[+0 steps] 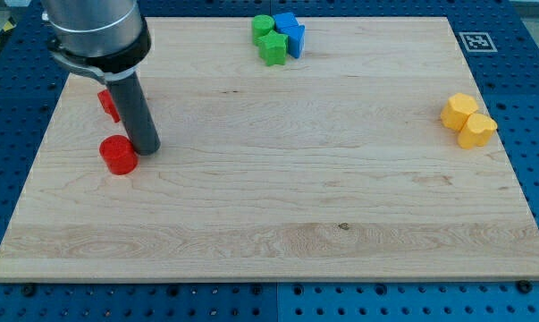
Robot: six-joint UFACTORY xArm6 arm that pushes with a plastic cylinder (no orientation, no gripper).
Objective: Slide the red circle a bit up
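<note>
The red circle [119,155] is a short red cylinder on the wooden board [278,206] at the view's left. My tip [147,148] is the lower end of a dark rod and rests on the board just right of the red circle, touching or nearly touching its upper right side. A second red block [107,104] lies above the circle, partly hidden behind the rod, so its shape is unclear.
Two green blocks [268,38] and two blue blocks [291,33] cluster at the view's top centre. Two yellow blocks [468,120] sit together near the board's right edge. A fiducial marker [475,40] sits at the top right corner.
</note>
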